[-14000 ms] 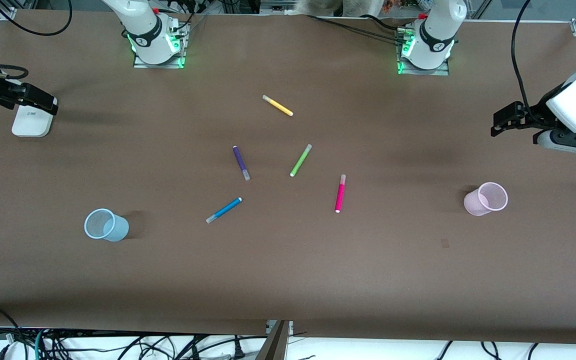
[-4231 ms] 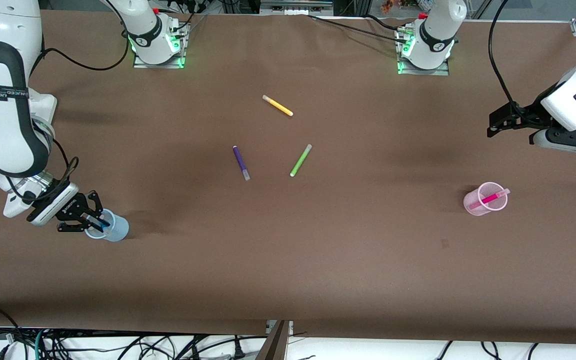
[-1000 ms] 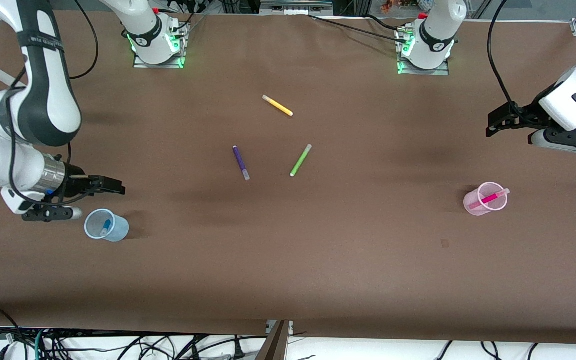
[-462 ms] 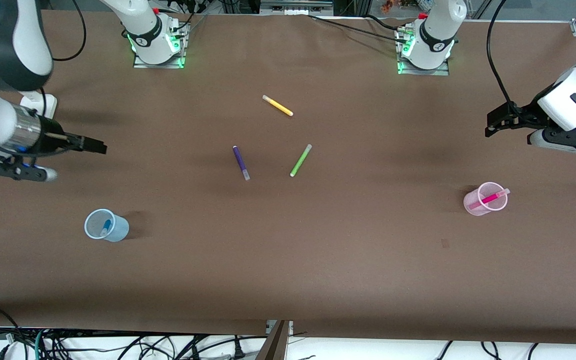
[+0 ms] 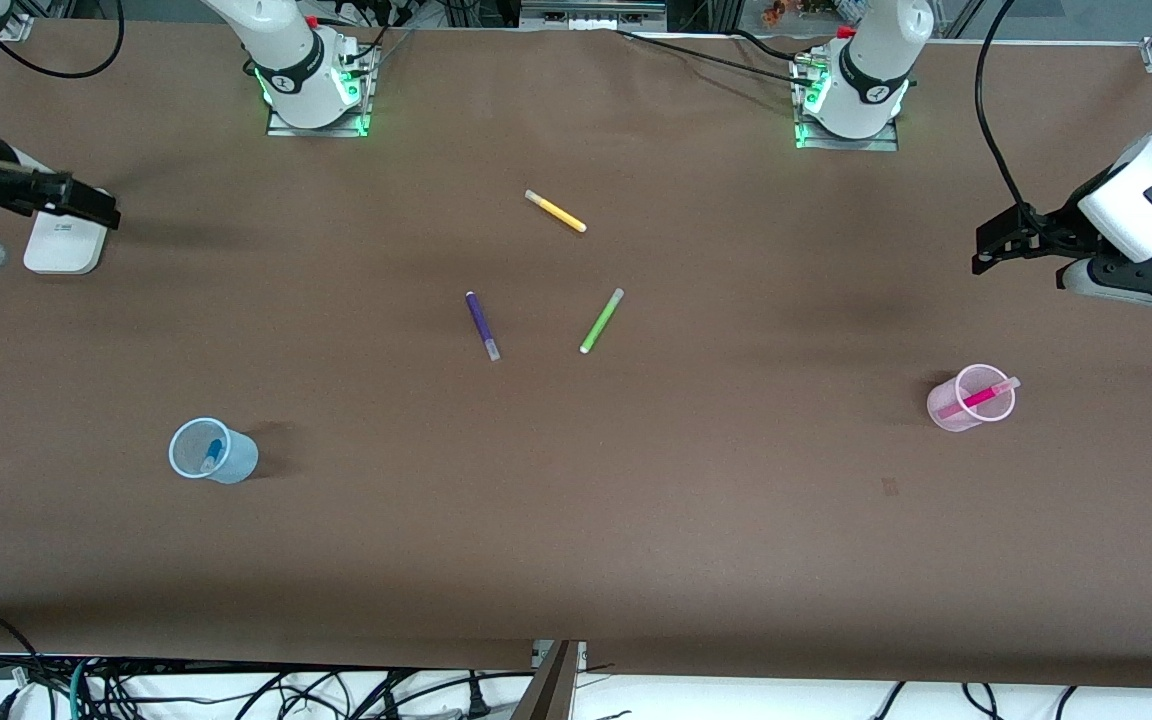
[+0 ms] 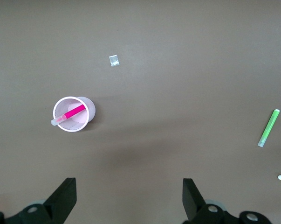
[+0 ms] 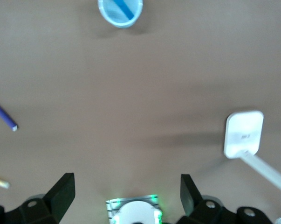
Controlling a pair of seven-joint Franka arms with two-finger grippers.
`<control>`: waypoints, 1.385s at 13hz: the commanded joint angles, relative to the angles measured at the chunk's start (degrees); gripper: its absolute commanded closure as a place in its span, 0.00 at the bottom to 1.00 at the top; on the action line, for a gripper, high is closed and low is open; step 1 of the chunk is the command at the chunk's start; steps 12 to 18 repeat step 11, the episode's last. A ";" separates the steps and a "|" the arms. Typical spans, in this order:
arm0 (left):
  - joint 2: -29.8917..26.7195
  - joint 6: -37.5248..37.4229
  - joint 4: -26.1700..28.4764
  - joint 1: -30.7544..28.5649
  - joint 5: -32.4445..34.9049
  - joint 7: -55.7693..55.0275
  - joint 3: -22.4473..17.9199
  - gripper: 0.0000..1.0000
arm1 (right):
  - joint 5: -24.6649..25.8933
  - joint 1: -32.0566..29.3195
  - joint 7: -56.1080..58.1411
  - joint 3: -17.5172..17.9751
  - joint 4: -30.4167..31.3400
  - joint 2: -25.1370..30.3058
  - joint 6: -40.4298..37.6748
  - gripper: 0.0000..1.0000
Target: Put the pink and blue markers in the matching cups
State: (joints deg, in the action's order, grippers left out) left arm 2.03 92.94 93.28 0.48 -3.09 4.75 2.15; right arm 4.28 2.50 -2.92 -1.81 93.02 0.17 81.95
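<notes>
A robotics lab: 2 robot arm bases [image 5: 314, 95] with green lights are bolted to a table [image 5: 576, 560] under brown paper, cables [image 5: 236, 690] tangle on the floor below, and aluminium framing [image 5: 596, 12] lines the edge.

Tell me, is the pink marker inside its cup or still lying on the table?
Inside. The pink marker leans in the upright pink cup, its pale cap poking over the rim.

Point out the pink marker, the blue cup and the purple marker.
pink marker [image 5: 980, 398], front view, on its magenta barrel inside the pink cup.
blue cup [image 5: 236, 462], front view, on its outer wall.
purple marker [image 5: 479, 319], front view, on its mid barrel.
</notes>
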 commanded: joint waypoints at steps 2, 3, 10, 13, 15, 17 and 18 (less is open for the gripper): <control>-1.68 -1.89 1.20 -0.39 1.67 1.22 -0.30 0.00 | 0.47 -0.56 6.08 1.90 -2.67 0.19 -2.66 0.00; -1.68 -1.89 1.20 -0.39 1.94 1.22 -0.21 0.00 | 0.29 -0.48 6.08 1.90 -2.76 -0.08 -2.76 0.00; -1.59 -1.80 1.11 -0.30 1.95 1.14 0.05 0.00 | -3.05 -0.83 5.99 1.28 -4.34 -1.31 -3.02 0.00; -1.59 -1.80 1.11 -0.30 1.95 1.14 0.05 0.00 | -3.05 -0.83 5.99 1.28 -4.34 -1.31 -2.93 0.00; -1.59 -1.80 1.11 -0.30 1.95 1.14 0.05 0.00 | -3.05 -0.83 5.99 1.28 -4.34 -1.31 -2.93 0.00; -1.59 -1.80 1.11 -0.30 1.95 1.14 0.05 0.00 | -3.05 -0.83 5.99 1.28 -4.34 -1.31 -2.93 0.00; -1.59 -1.80 1.11 -0.30 1.95 1.14 0.05 0.00 | -3.05 -0.83 5.99 1.28 -4.34 -1.31 -2.93 0.00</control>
